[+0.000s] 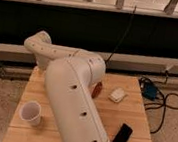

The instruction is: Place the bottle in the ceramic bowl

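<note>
My white arm [73, 98] fills the middle of the camera view, running from the bottom edge up over the wooden table [141, 114] to a bent joint [38, 45] at the far left. My gripper does not show; it is out of sight behind or beyond the arm. The bottle is not visible. The green ceramic bowl is hidden, with the arm covering the middle of the table.
A white cup [31, 112] stands upright at the table's front left. A small reddish-brown object [97, 90] lies against the arm's right side, with a flat whitish packet [117, 95] beside it. A black phone [123, 135] lies front right. Cables and a blue box [150, 90] lie on the floor to the right.
</note>
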### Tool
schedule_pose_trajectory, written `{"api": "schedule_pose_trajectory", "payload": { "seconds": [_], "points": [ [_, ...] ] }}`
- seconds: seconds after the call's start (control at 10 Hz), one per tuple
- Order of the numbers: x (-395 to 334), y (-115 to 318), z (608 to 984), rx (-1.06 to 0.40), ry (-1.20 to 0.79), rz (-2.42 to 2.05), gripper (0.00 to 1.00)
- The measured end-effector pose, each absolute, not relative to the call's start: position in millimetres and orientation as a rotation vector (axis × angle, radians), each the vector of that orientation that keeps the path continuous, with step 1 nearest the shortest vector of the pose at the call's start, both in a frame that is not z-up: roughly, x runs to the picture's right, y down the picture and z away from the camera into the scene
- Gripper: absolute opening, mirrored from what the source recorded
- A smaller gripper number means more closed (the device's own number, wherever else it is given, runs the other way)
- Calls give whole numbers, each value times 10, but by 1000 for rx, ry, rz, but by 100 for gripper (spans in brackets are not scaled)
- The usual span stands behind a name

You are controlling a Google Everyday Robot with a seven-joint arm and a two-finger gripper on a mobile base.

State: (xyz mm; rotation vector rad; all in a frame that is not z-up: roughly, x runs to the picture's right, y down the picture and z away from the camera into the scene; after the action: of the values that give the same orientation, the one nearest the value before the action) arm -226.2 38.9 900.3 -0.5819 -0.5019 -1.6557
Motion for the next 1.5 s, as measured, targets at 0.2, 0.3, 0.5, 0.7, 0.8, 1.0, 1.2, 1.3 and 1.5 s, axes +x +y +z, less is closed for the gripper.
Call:
{"api": "schedule_pose_trajectory", "payload": {
  "seconds": [0.2, 0.3, 0.5, 0.7, 0.8, 1.0, 1.2, 1.3, 1.5],
  "points": [
    [-2282, 435, 9067, -567, -512, -1659, 80],
    [-2233, 449, 9113, -569, -505, -1659, 80],
    [-2206, 476, 9209, -559, -495, -1663, 80],
    [-2206, 515, 9322, -567, -487, -1676, 80],
    [-2208, 539, 9397, -578, -489, -1683, 80],
    [-2237, 608, 9510, -593, -518, -1685, 75],
    [-2265, 647, 9562, -590, -552, -1677, 56],
    [-2263, 650, 9563, -589, -571, -1675, 44],
    [-2259, 648, 9541, -586, -595, -1678, 27]
  ]
}}
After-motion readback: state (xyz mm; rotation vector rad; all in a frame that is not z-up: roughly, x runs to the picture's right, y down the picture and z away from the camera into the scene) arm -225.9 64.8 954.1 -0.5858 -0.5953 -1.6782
